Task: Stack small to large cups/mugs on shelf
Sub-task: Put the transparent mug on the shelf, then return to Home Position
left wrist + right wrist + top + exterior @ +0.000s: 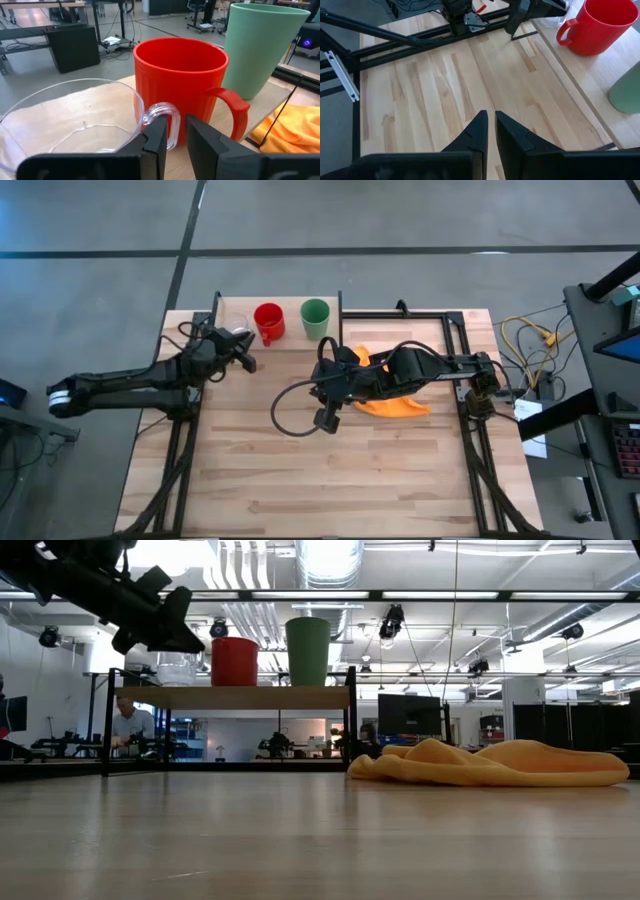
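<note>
Three cups stand side by side on their bases on the shelf [290, 342] at the table's far left: a clear cup [75, 125] with a handle, a red mug [180, 85] and a green cup [260, 45]. My left gripper [176, 142] reaches level at the clear cup from the table's left. It is open by a narrow gap, and the cup's handle stands at that gap. My right gripper [491, 125] hovers shut over the bare table middle, near the orange cloth [395, 398], with nothing in it. My left gripper has its fingers [156, 142] on either side of the outer bar of the clear cup's handle [172, 120], coming level from the table's left. I cannot tell whether a finger touches the handle. The cup stands upright on the shelf.
The orange cloth [500, 762] lies crumpled on the table right of the shelf, under my right arm. The shelf's black corner posts [351, 720] stand at its ends. Bare tabletop [330, 480] stretches toward the near edge. A person sits in the room beyond.
</note>
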You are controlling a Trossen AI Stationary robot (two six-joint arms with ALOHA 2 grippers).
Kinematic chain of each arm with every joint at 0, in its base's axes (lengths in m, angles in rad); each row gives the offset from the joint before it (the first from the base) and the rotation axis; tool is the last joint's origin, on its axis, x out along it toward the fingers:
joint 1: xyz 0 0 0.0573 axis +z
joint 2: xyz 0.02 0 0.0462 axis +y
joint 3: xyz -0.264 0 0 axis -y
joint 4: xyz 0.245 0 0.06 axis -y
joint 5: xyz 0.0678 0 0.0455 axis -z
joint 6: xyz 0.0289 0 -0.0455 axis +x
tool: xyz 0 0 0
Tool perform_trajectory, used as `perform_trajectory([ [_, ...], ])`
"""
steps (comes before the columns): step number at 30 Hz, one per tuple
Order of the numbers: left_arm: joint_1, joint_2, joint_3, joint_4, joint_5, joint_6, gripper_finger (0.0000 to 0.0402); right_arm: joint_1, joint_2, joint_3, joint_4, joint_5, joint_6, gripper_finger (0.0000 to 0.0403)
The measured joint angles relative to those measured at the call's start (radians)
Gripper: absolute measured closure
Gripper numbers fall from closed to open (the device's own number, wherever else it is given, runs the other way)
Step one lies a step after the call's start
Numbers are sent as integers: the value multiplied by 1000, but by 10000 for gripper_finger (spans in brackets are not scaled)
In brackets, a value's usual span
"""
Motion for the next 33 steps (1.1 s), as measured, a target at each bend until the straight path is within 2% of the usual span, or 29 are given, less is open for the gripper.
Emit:
perform_trajectory([
  [22,0,-3,0,0,59,-3,347,0,0,0,0,0,0,374],
  [28,0,-6,1,-88,66,-71,347,0,0,0,1,0,0,374],
  [33,0,-12,2,-114,135,-80,347,0,0,0,1,0,0,374],
])
